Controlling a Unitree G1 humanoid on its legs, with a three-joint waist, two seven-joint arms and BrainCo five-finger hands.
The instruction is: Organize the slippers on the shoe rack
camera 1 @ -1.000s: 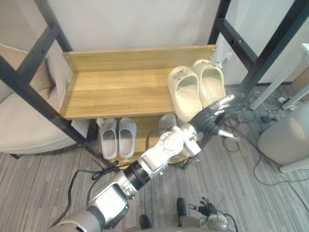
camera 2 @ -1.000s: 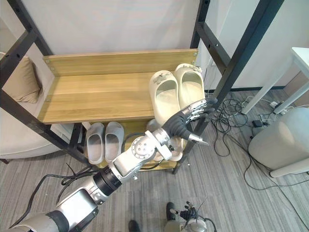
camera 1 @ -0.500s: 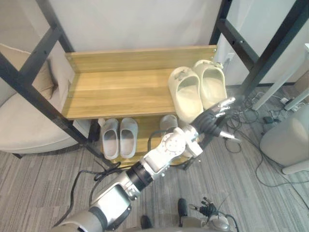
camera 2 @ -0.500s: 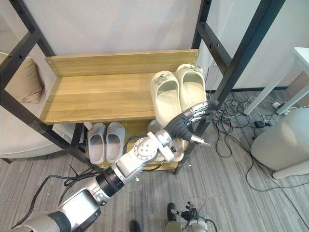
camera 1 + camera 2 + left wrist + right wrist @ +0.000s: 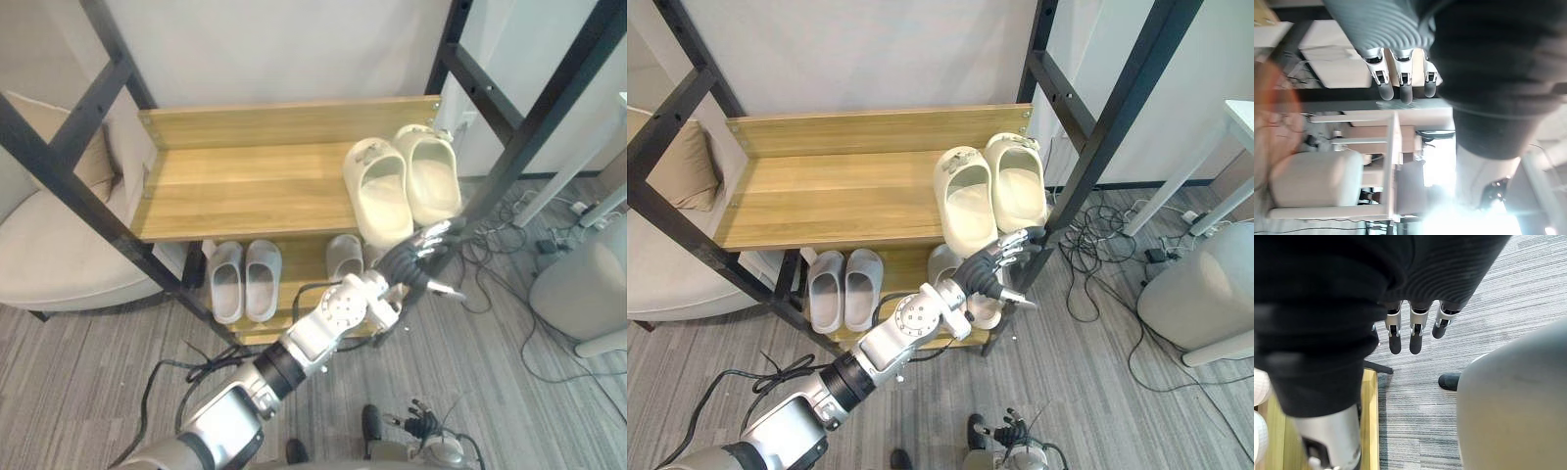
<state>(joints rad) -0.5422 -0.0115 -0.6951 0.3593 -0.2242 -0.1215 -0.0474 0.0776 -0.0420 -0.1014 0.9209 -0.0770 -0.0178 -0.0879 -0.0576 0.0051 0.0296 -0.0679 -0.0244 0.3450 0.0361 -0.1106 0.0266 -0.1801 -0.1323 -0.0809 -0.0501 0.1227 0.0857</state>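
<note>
Lowered left hand [image 5: 416,264] (fingers [image 5: 431,236] relaxed) hangs near cream slippers [image 5: 402,186].

Eye views: head-mounted stereo pair looking steeply down from slightly offset positions, both covering the shoe rack [image 5: 245,186], cream slippers [image 5: 970,201] and carpet [image 5: 1097,392]. Wrist views: very close, sighting along the left hand [image 5: 1400,88] across the room and along the right hand [image 5: 1415,340] down at the carpet.

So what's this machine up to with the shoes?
A humanoid robot is tidying slippers on a shoe rack. Its left hand hangs open and empty just in front of the cream slippers on the top shelf's right end. A grey pair sits on the lower shelf. Its right hand is idle, open above the floor.
</note>
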